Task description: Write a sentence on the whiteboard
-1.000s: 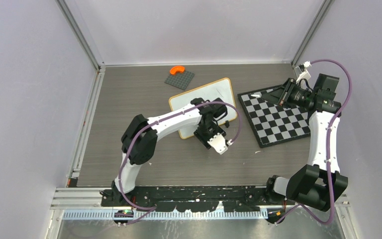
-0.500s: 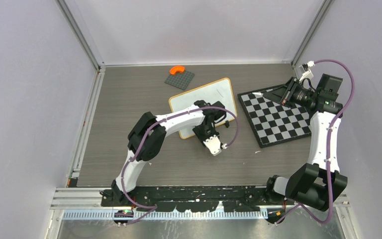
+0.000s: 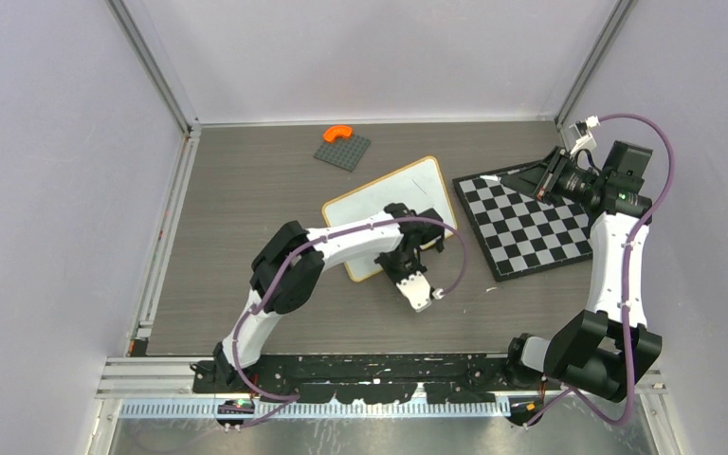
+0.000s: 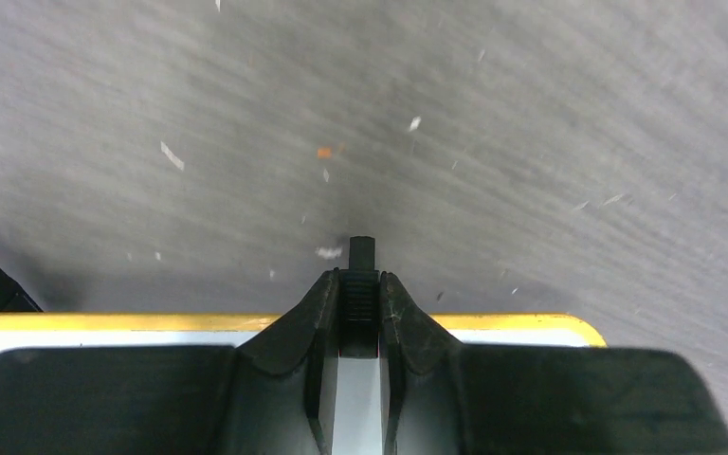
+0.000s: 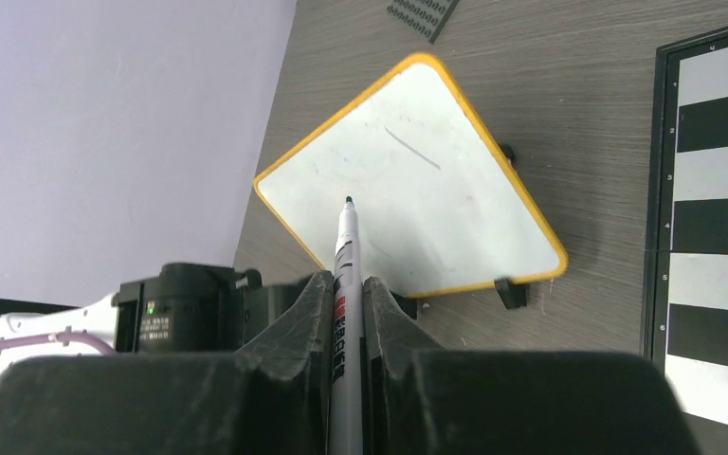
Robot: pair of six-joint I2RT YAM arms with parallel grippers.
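The left hand [image 4: 363, 284], clamped on a small black clip [image 4: 362, 251] of the orange-framed whiteboard [image 3: 389, 194] lying mid-way on the grey tabletop [image 3: 246, 237], should brace it so the right hand [image 5: 346, 289], gripping a white green-tipped marker [image 5: 344, 246], can land the tip lightly.

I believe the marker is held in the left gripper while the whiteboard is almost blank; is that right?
Not quite: the marker is held in the right gripper, not the left, as the right wrist view shows. The whiteboard is indeed almost blank, with only a faint stroke on it.
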